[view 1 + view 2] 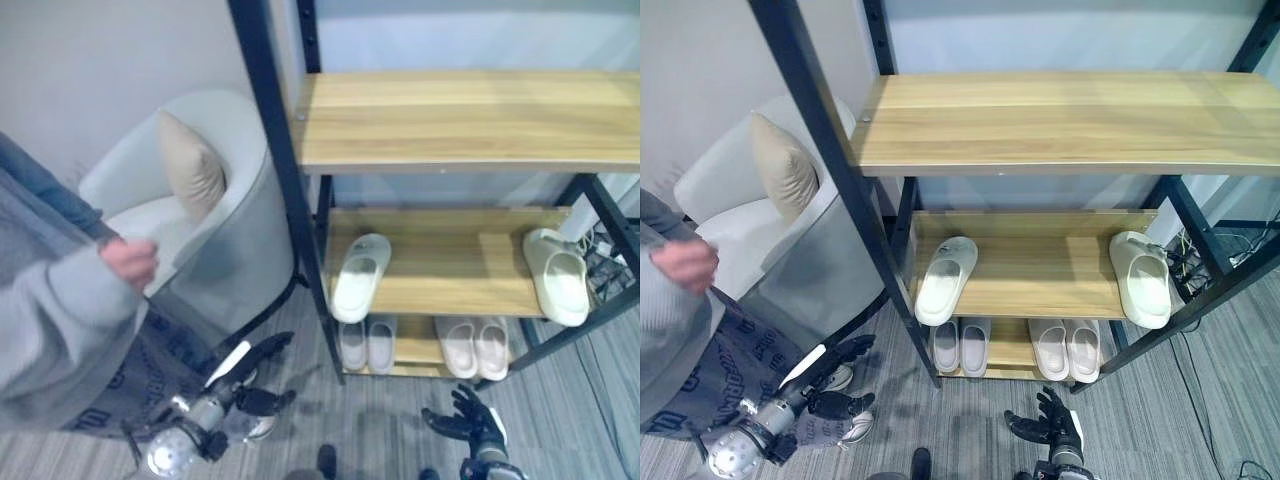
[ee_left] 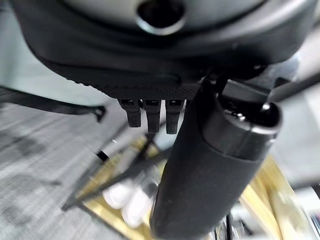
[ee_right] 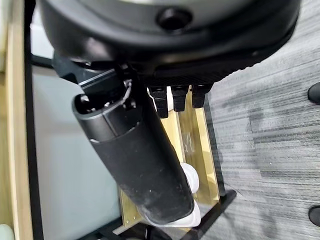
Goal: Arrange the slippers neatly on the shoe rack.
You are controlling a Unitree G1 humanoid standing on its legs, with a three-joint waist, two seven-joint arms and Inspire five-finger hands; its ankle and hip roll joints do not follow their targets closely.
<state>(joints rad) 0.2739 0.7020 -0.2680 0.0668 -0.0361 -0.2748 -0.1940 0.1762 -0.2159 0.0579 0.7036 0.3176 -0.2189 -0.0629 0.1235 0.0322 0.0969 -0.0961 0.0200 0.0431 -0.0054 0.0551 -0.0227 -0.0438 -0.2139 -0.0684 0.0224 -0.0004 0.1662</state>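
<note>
Inspector: Left hand sits low at the left over the grey floor, fingers relaxed and spread, holding nothing. Right hand sits low at the right over the same floor, fingers likewise splayed and empty.

Clerk: And the slippers?

Inspector: All on the shoe rack. On the middle shelf, one white slipper lies at the left end, heel overhanging the front edge. A second cream slipper lies at the right end, well apart from the first, also overhanging the front edge. On the bottom shelf, a pale grey pair lies side by side at the left; a pale pink pair lies side by side at the right.

Clerk: Top shelf?

Inspector: Top shelf is bare wood.

Clerk: Anything else nearby?

Inspector: A white armchair stands just left of the rack, a beige cushion propped against its back. A person in a grey sleeve stands at the far left, a hand raised near the armchair's seat
</note>
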